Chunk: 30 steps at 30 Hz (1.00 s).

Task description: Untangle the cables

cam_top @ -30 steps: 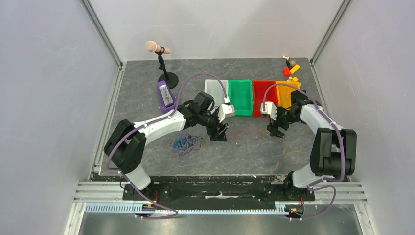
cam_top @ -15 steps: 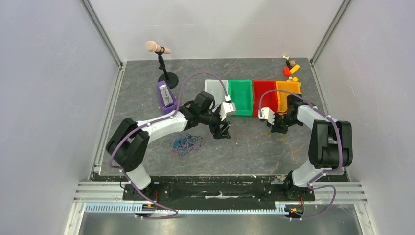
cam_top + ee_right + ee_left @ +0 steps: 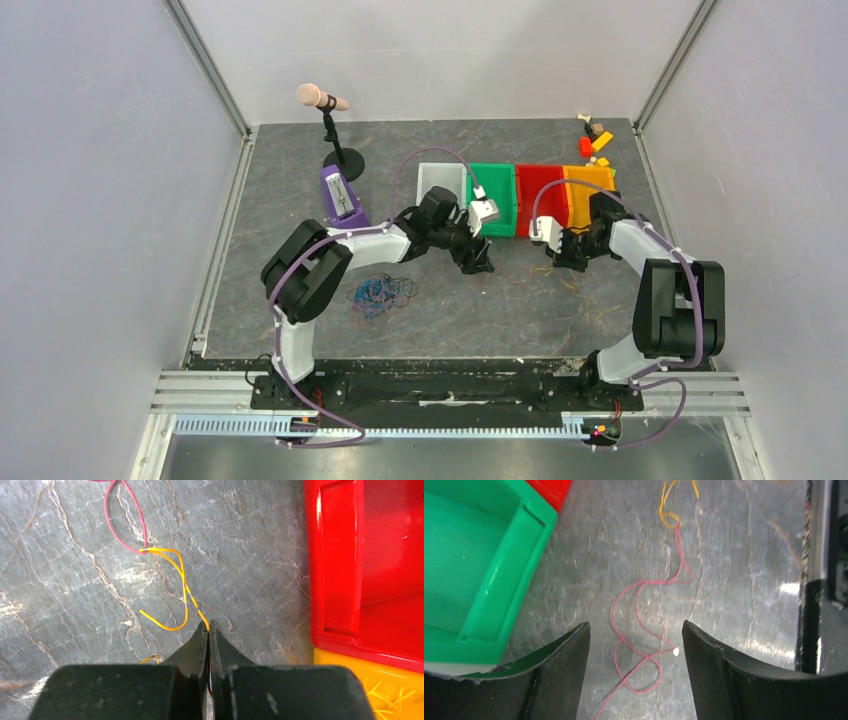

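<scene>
The right gripper (image 3: 207,626) is clamped tight on the yellow cable (image 3: 185,592), likely anchoring it while its knot with the red cable (image 3: 680,550) gets pulled apart. The left gripper (image 3: 635,627) hovers with jaws spread over the red loops on the table (image 3: 500,310), seemingly ready to take them.

red cable (image 3: 654,582) looped | meets yellow cable (image 3: 183,582) | tangled clump (image 3: 375,293) well apart

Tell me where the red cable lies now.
In the left wrist view the red cable lies between the fingers of the open left gripper, right of the green bin, its far end meeting the yellow cable.
</scene>
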Each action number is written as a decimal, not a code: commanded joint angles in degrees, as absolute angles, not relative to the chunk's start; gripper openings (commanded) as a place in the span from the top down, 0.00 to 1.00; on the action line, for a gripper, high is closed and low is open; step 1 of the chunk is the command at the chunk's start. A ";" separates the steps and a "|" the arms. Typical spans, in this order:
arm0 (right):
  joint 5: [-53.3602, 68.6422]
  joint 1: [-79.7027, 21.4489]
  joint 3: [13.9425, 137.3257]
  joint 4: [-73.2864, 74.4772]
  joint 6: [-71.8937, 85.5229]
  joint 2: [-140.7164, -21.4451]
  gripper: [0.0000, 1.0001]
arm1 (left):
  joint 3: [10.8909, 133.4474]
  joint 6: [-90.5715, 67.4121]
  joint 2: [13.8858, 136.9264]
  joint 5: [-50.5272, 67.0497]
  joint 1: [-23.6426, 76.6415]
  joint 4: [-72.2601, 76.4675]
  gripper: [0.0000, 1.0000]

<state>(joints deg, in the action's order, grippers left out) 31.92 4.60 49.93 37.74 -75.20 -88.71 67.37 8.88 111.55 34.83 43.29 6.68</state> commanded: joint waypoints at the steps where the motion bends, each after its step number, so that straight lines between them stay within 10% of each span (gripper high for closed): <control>1: 35.21 4.30 49.31 37.18 -74.00 -85.84 1.00 | 70.28 -1.89 113.09 38.29 44.67 16.41 0.26; 12: 36.60 4.31 49.13 37.42 -71.81 -82.59 1.00 | 72.66 -14.44 119.96 33.09 48.81 23.91 0.25; 15: 36.59 4.38 49.30 38.04 -71.57 -81.13 1.00 | 73.55 -15.29 120.82 30.61 49.37 21.52 0.51; 18: 36.04 5.84 50.78 38.75 -71.30 -79.76 1.00 | 71.24 -14.13 118.04 30.22 48.42 16.65 0.97; 30: 44.03 21.95 71.63 44.90 -65.22 -84.54 1.00 | 55.06 5.18 98.33 29.29 36.20 -13.82 0.98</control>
